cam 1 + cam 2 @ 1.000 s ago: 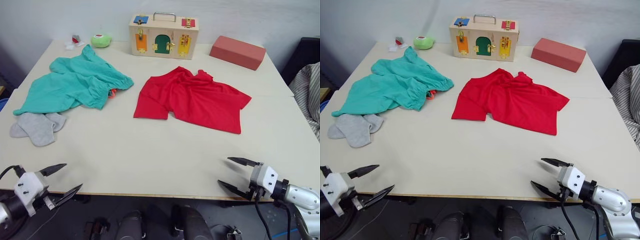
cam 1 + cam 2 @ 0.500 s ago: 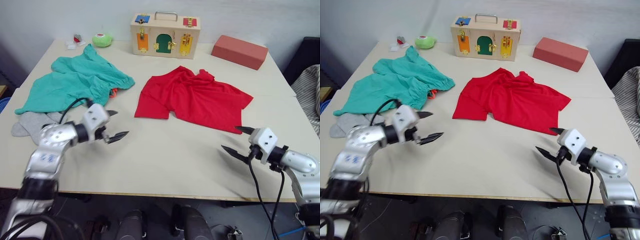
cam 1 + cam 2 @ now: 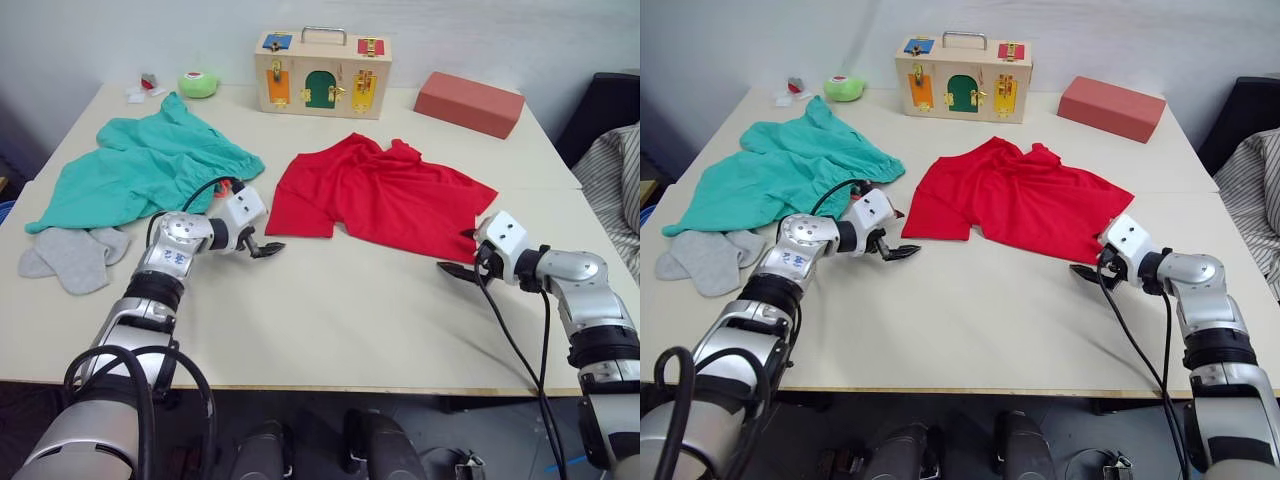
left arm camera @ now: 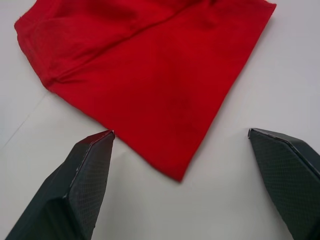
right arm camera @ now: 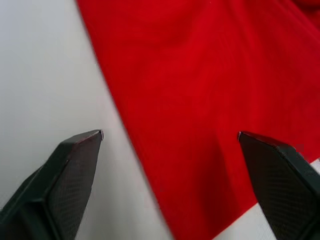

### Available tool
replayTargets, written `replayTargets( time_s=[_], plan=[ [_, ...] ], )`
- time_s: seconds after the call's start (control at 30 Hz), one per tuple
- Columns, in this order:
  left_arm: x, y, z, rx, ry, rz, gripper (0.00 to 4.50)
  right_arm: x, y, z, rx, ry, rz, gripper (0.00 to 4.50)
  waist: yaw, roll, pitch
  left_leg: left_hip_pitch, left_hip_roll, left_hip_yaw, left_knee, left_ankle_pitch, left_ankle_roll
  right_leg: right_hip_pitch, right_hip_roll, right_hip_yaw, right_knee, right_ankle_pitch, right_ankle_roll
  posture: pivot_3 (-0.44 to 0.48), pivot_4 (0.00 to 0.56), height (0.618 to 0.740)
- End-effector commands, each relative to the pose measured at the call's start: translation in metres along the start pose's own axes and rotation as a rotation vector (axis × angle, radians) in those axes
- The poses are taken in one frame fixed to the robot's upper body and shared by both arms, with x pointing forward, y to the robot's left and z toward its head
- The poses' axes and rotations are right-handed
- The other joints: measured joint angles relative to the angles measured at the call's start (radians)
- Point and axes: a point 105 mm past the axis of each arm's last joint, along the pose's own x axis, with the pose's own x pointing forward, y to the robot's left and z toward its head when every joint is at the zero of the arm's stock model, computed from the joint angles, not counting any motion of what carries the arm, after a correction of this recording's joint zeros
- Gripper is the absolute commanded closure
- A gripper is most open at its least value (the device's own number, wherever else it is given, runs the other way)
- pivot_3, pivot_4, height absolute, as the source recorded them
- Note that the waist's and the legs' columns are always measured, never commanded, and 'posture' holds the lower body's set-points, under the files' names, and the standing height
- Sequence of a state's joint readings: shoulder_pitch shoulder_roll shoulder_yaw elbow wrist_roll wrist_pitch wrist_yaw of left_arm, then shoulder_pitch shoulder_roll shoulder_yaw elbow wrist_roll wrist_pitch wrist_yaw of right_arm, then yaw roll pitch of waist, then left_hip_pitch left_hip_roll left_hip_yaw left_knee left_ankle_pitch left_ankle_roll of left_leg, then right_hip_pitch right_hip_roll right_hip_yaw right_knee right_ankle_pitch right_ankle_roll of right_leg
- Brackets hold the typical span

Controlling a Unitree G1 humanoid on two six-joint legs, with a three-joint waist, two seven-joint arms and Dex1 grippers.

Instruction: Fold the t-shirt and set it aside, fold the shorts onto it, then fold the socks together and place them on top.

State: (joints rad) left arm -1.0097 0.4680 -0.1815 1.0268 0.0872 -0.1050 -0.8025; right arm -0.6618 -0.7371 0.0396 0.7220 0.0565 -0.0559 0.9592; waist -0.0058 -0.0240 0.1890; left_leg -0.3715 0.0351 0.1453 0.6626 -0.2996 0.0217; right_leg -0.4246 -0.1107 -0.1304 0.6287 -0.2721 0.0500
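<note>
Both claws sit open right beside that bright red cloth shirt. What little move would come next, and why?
Probably each gripper eases forward and closes on the near edge of the bright red cloth t-shirt. The left gripper faces its near left corner with fingers apart, the right gripper straddles its near right edge, and neither holds cloth yet.

Pale bench [image 3: 330, 320], wooden latch box [image 3: 322, 74] with metal handle at the far edge, red block [image 3: 469, 103] near its right, green round toy [image 3: 200, 84] at far left, striped cloth [image 3: 618, 170] beyond the right edge

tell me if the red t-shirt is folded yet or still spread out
Spread out, not folded: the t-shirt lies open and rumpled on the table, sleeves out.
</note>
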Motion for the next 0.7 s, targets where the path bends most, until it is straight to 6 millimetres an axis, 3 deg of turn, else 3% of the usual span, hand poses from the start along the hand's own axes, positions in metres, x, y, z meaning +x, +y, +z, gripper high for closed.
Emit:
replayTargets(
  time_s=[0.03, 0.33, 0.4, 0.43, 0.6, 0.7],
  plan=[
    [0.001, 0.004, -0.008, -0.021, 0.051, 0.022, 0.92, 0.002, 0.004, -0.020, 0.023, 0.079, 0.026, 1.61, 0.001, 0.000, 0.000, 0.000, 0.000, 0.000, 0.000, 0.000, 0.001, 0.000, 0.000, 0.000, 0.000, 0.000, 0.000, 0.000, 0.150, 0.740],
    [-0.002, 0.003, -0.017, -0.054, 0.051, 0.004, 3.73, 0.005, 0.011, -0.012, -0.003, 0.036, 0.104, 4.50, -0.002, 0.000, 0.000, 0.000, -0.001, 0.000, 0.001, -0.001, 0.001, 0.000, -0.001, 0.001, 0.001, 0.000, 0.001, 0.000, 0.150, 0.740],
    [-0.007, 0.002, -0.018, -0.048, 0.031, -0.019, 4.38, 0.002, 0.016, -0.007, -0.032, 0.003, 0.142, 4.50, -0.003, 0.000, 0.000, 0.000, -0.001, 0.000, 0.001, -0.001, 0.001, 0.000, -0.001, 0.001, 0.001, 0.000, 0.001, 0.000, 0.150, 0.740],
    [-0.010, 0.001, -0.018, -0.043, 0.016, -0.032, 4.48, 0.000, 0.019, -0.004, -0.055, -0.020, 0.155, 4.50, -0.003, 0.000, 0.000, 0.000, 0.000, 0.000, 0.001, -0.001, 0.000, 0.000, -0.001, 0.001, 0.000, 0.000, 0.001, 0.000, 0.150, 0.740],
    [-0.032, -0.002, -0.016, -0.007, -0.077, -0.084, 4.48, -0.016, 0.032, 0.001, -0.130, -0.072, 0.240, 4.50, -0.020, 0.000, 0.000, -0.002, 0.000, 0.000, -0.001, -0.002, -0.001, -0.002, 0.000, 0.000, 0.000, 0.000, 0.000, 0.000, 0.150, 0.740],
    [-0.051, -0.016, -0.011, 0.011, -0.163, -0.161, 4.48, -0.027, 0.041, -0.001, -0.161, -0.084, 0.280, 4.50, -0.024, 0.000, 0.000, -0.003, 0.000, 0.001, -0.002, -0.002, -0.001, -0.003, 0.000, 0.000, 0.000, 0.000, 0.000, 0.000, 0.150, 0.740]
  ],
)
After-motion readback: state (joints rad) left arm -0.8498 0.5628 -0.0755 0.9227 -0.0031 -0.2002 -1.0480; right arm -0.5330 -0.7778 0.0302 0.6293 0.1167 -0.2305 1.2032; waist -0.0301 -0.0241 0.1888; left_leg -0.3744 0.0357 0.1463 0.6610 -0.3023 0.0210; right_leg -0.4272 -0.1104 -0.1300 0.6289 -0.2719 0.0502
